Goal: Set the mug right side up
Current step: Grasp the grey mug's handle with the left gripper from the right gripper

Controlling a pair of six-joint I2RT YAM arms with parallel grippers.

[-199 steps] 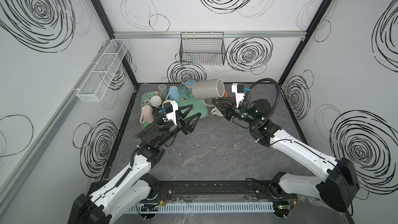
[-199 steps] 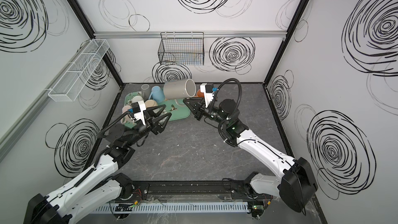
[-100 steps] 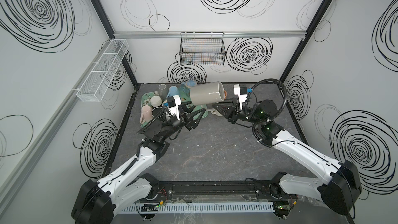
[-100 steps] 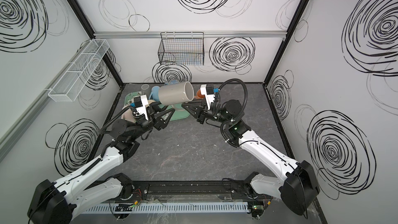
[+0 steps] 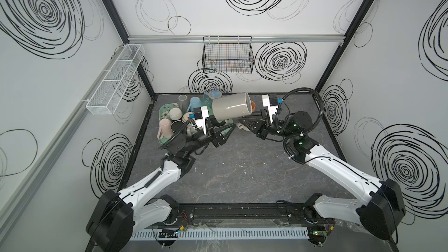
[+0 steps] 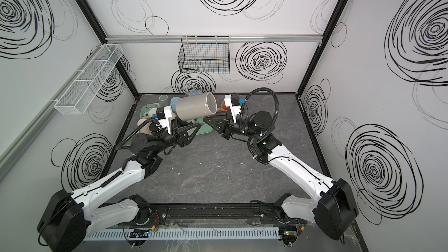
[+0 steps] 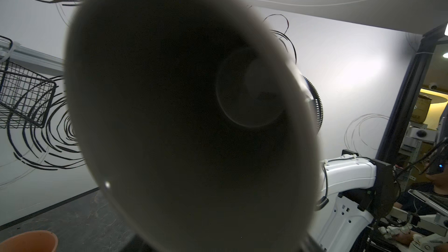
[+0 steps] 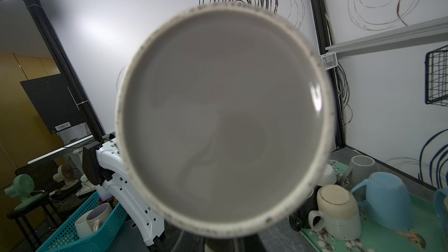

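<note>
Notes a dark tabletop [image 5: 242, 178] walled in white on three sides, with a black wire basket [image 5: 228, 56] on the back wall. Finds the left arm [image 5: 155, 180] and the right arm [image 5: 339, 170] reaching inward from the near edge toward the far middle. Records a green tray [image 6: 206, 130] at the tabletop's far left, crowded with cups. Finds the grey mug [image 5: 230, 109] off the tabletop, raised in the air between the two pincers, lying on its side in both top views, open end toward the left arm. Finds the right pincer [image 5: 242, 120] pressed together beneath the base end, pinching the grey mug; cannot tell on which part. Finds the left pincer [image 5: 224, 127] spread under the open end; cannot tell whether touching. Notes on the tray a blue mug [image 8: 385, 202] and a cream mug [image 8: 337, 212], both bottom up, and an orange cup [image 5: 252, 104] just behind the grey mug's base.
</note>
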